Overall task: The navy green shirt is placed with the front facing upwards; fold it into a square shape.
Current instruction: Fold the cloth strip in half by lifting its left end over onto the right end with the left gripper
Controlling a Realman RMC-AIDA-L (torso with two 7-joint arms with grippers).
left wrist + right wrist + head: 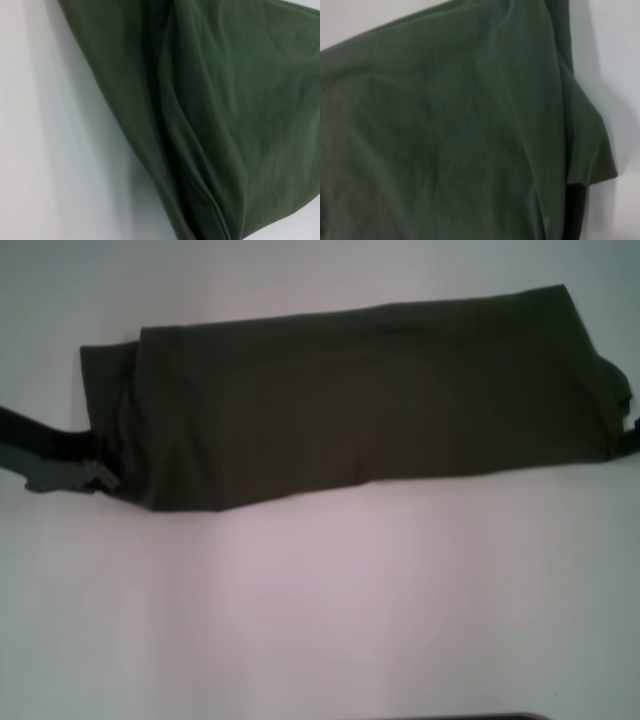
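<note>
The navy green shirt [350, 400] lies on the white table [320, 600] as a long dark band running from left to right, so I think the long fold is made and folding the ends in to make a square comes next. The left gripper [95, 476] is at its left end and the right gripper [632, 428] peeks out at its right end. The left one seems to be holding the cloth, but I cannot tell if the right one is.

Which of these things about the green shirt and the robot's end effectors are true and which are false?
1. The navy green shirt is folded into a long band. True.
2. The shirt lies on a white table. True.
3. The pink lettering shows on top. False: only plain green cloth shows.
4. The left end effector hovers high above the shirt's middle. False: it sits low at the shirt's left end.
5. The shirt is already a square. False: it is much wider than deep.
</note>
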